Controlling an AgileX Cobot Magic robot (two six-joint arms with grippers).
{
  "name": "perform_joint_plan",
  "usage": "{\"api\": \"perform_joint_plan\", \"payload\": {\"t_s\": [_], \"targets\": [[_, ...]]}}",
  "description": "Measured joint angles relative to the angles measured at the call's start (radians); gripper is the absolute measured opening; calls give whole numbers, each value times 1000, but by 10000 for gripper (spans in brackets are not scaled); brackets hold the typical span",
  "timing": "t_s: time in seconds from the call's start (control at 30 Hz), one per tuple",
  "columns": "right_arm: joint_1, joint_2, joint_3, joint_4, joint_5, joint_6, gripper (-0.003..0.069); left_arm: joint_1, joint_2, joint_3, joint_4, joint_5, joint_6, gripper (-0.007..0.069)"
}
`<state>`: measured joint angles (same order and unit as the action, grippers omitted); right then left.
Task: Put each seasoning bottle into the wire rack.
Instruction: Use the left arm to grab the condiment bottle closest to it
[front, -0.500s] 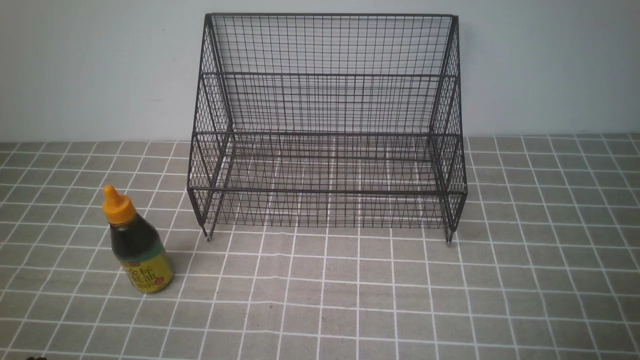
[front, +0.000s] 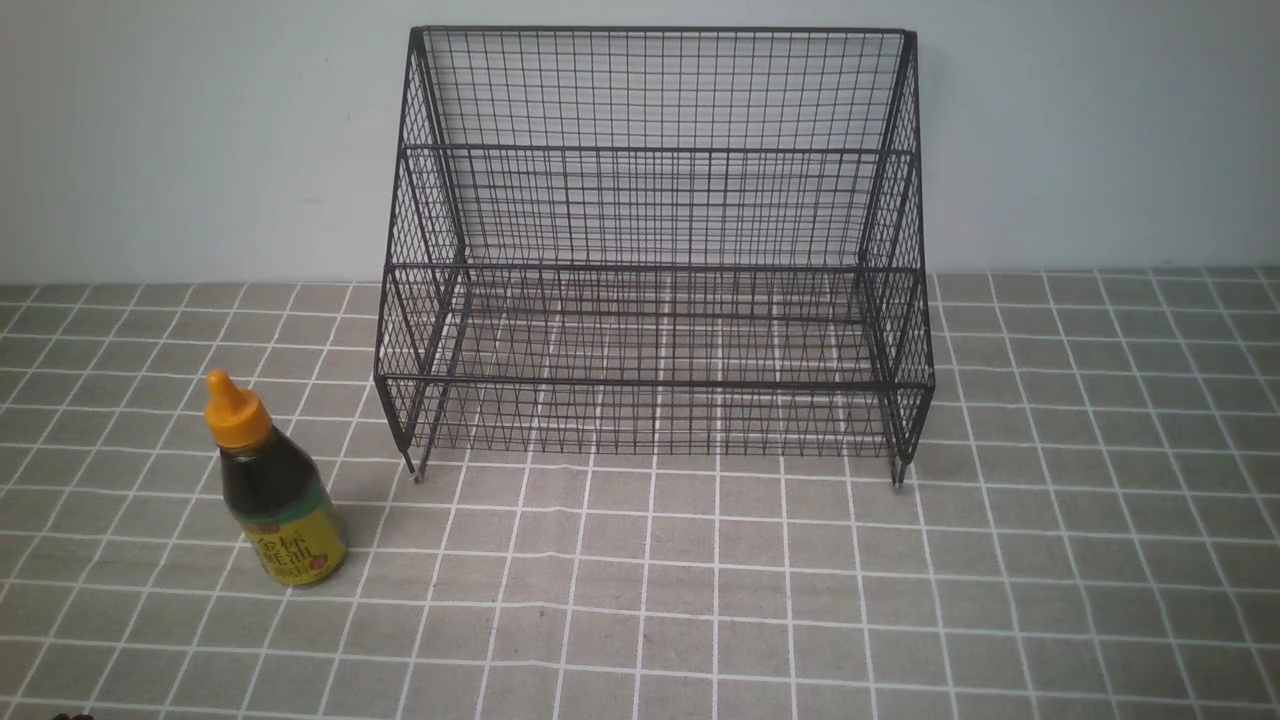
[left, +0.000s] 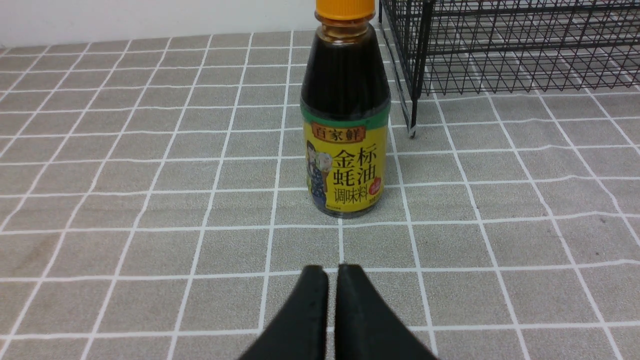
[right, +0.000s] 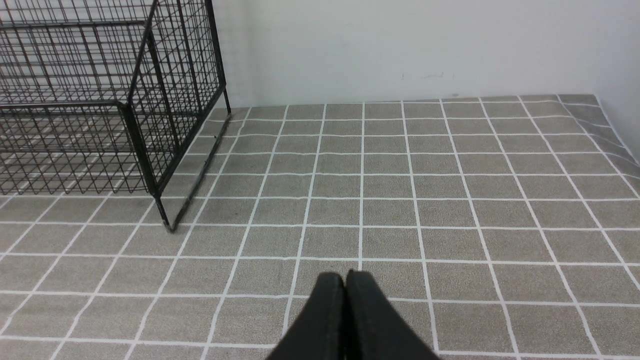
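The left hand (left: 332, 274) has its two black fingers drawn together, only a thin slit showing between the tips, and nothing is held between them. It hangs low over the worktop (left: 150, 175), a grey cloth with a white grid. Its tips point straight at the seasoning bottle (left: 345, 125), which stands ahead of them with bare cloth in between.

The right hand (right: 345, 276) is likewise closed, its fingers pressed side by side with nothing between them. It is over bare grey squares, with the rack's right-hand corner post ahead of it and off to one side.

The bottle stands upright on its base, so its long axis is vertical and the orange nozzle cap points up. In the left wrist view the cap's tip is cut off by the picture's edge; the front view shows the pointed tip whole. Dark brown liquid fills the upper body. The yellow label, edged with a green band and printed with Chinese characters, faces the left hand.

In the front view the bottle is on the robot's left part of the worktop, outside the wire rack (front: 650, 381) and nearer the robot than the rack's left front foot. It is near that foot but does not touch it.

The rack stands on short feet at the middle of the worktop, its open front toward the robot. Its tall mesh back is against the pale wall (front: 150, 130).
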<state>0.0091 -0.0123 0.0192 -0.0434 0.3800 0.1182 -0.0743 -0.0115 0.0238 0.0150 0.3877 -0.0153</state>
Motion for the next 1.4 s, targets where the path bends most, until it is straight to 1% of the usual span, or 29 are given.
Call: {"api": "perform_joint_plan", "payload": {"t_s": [0.37,0.47,0.5,0.6,0.73,0.77,0.83,0.9,1.0,1.03,1.1,1.13,1.17,1.23,1.3,1.33,1.37,1.4], "targets": [[0,0,0,0,0,-1,-15,0,0,3,13,-18,-3,7],[0,0,0,0,0,-1,-15,0,0,5,-21,-131,-33,7],[0,0,0,0,0,-2,-15,0,0,5,-24,-141,-36,7],[0,0,0,0,0,-2,-15,0,0,5,-45,-356,-54,7],[0,0,0,0,0,-2,-15,0,0,5,-47,-561,-80,7],[0,0,0,0,0,-2,-15,0,0,5,-47,-666,-106,7],[0,0,0,0,0,-2,-15,0,17,4,-45,-757,-131,7],[0,0,0,0,0,-2,-15,0,75,3,-29,-812,-143,7],[0,0,0,0,0,-2,-15,0,195,-5,0,-816,-143,7],[0,0,0,0,0,-2,-15,0,311,-31,34,-815,-145,8],[0,0,0,0,0,-2,-15,0,380,-53,50,-818,-148,13],[0,0,0,0,0,-2,-15,0,467,-83,61,-829,-152,20],[0,0,0,0,0,-2,-15,-1,599,-128,75,-865,-155,47],[0,0,0,0,0,-2,-15,-1,685,-159,77,-895,-160,68],[0,0,0,0,0,-2,-15,-2,859,-220,79,-968,-178,146],[0,0,0,0,0,-2,-15,-2,896,-233,79,-985,-183,177],[0,0,0,0,0,-2,-15,-3,920,-241,79,-996,-183,185],[0,0,0,0,0,-2,-15,-3,996,-266,79,-1032,-185,246]]}}
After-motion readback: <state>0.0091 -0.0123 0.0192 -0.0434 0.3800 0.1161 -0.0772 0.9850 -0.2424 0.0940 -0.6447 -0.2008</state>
